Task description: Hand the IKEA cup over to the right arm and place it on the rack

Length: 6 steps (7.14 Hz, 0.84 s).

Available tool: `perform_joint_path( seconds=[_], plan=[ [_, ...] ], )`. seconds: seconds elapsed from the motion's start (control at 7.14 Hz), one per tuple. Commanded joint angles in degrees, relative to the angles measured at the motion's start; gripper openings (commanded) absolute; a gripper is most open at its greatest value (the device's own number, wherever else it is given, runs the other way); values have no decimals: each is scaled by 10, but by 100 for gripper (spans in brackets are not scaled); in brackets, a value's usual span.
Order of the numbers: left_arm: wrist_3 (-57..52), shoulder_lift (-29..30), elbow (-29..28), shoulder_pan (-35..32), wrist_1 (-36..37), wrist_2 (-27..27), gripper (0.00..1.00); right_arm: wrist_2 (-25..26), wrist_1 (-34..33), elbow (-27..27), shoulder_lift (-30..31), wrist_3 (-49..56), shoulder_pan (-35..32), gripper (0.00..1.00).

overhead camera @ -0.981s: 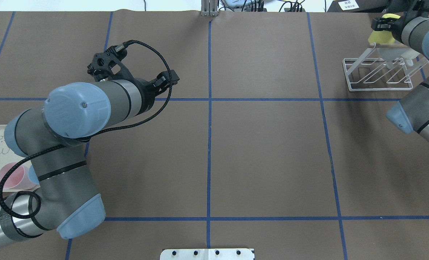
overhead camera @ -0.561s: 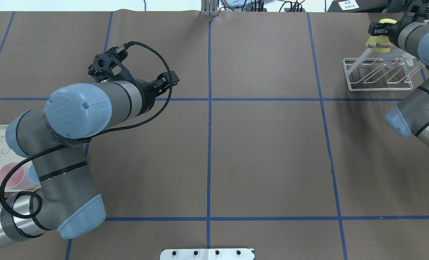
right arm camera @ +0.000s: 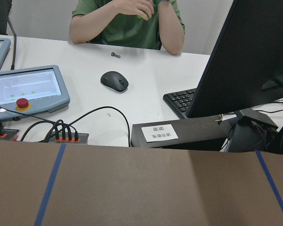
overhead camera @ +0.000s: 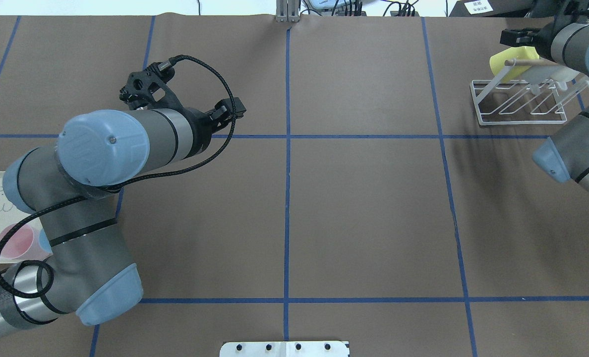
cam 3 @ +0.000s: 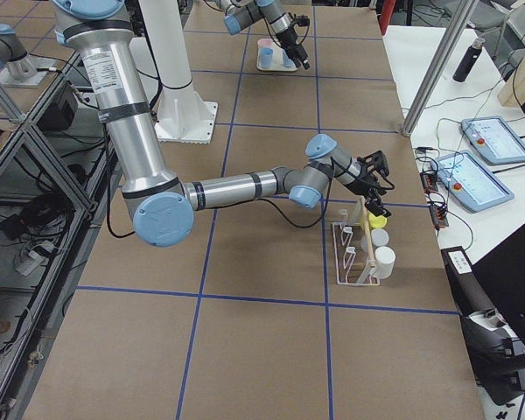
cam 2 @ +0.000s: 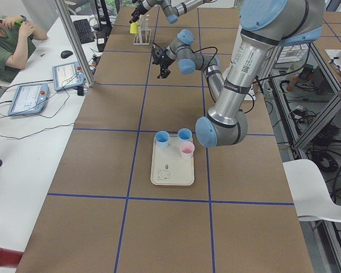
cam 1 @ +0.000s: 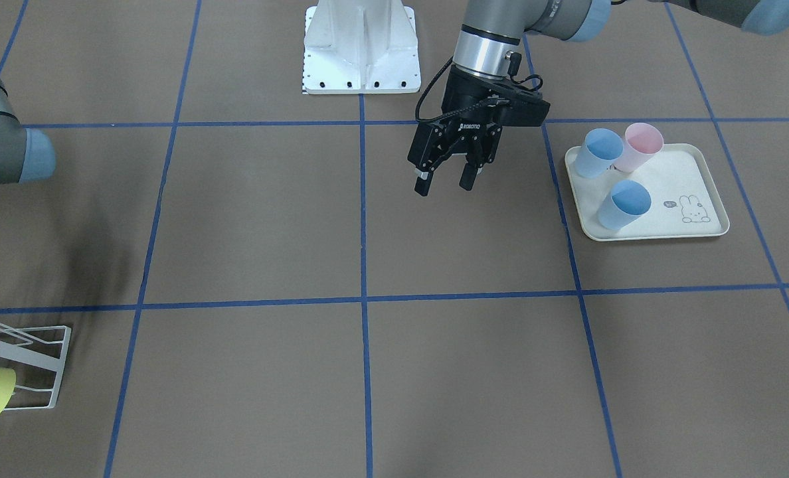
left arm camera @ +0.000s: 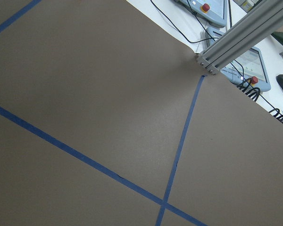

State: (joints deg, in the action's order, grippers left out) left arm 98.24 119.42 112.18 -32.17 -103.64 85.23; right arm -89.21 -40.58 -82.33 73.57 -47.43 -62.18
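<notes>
Half hidden by the wrist, right fingers point(overhead camera: 515, 35) look apart, empty. One yellow cup point(overhead camera: 503, 63) just beside them, hung on rack point(overhead camera: 488, 106) peg; left fingers point(cam 1: 466, 178) apart, empty. Well off them, tray point(cam 1: 700, 229): two blue cups point(cam 1: 599, 151), one pink cup point(cam 1: 641, 145)

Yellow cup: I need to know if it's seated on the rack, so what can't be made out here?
- Cup seating: too small in the right view; the rack bar crosses it overhead; the front view's left edge cuts it.
- Right gripper open or shut: cut off by the front view's edge, partly hidden by its wrist overhead.
- Wrist views show neither.
</notes>
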Motion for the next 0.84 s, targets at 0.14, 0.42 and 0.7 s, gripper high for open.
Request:
perform_joint_path(
  seconds=[0.14,0.42,0.7],
  plan=[
    [-156,-66,69,-72,111,97,100,-138,-173,-190,23,-6,-36,100],
    [-282,-147,84,-125,131,178,100,-197,-276,-307,18,-89,-33,100],
    [-436,-257,94,-180,122,275,100,-216,-266,-341,14,-230,18,100]
  ],
)
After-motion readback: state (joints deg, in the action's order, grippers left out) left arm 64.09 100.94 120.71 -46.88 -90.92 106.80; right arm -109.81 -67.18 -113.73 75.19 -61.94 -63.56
